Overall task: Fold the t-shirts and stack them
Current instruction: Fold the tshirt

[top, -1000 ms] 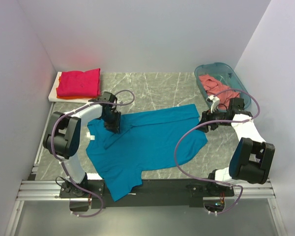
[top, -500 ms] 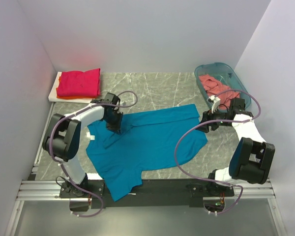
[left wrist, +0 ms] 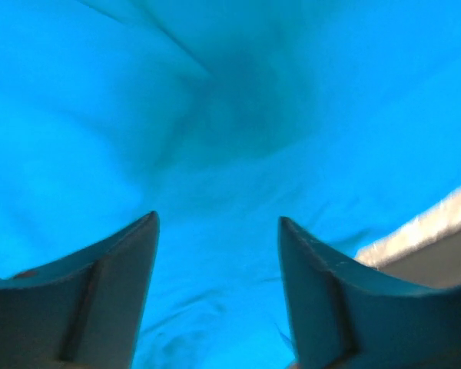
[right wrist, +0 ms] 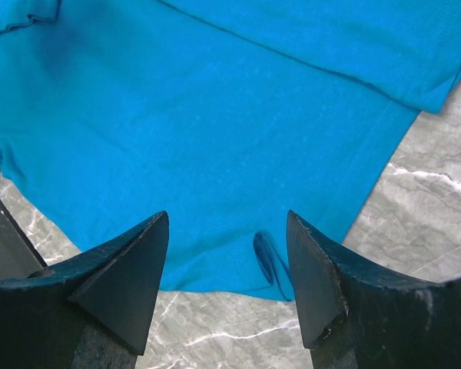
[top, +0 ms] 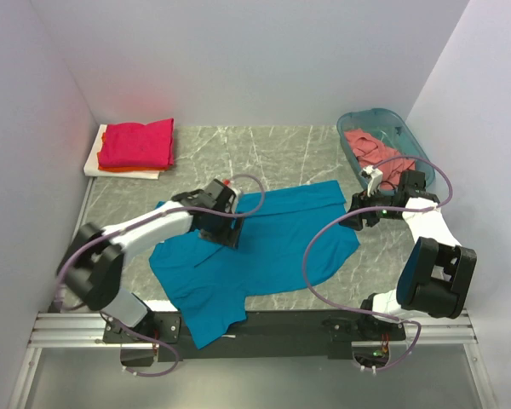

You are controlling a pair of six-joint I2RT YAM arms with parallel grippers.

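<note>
Teal-blue t-shirt (top: pixel 272 247) lies spread, slightly crooked, on the counter (top: pixel 298 162) between my arms; I judge the first fold is made. My left claw (top: pixel 221 232), fingers apart and empty, hovers low over the shirt's middle, arm reaching forward and inward. My right claw (top: pixel 359 213), likewise apart, hangs over the right hem; next it should pinch that edge

The left wrist view is blurred: the teal-blue t-shirt (left wrist: pixel 238 115) shows as smeared folds. Under the magenta-red t-shirt (top: pixel 137 143) at 10 o'clock, the orange t-shirt (top: pixel 106 131) shows only an edge.
</note>
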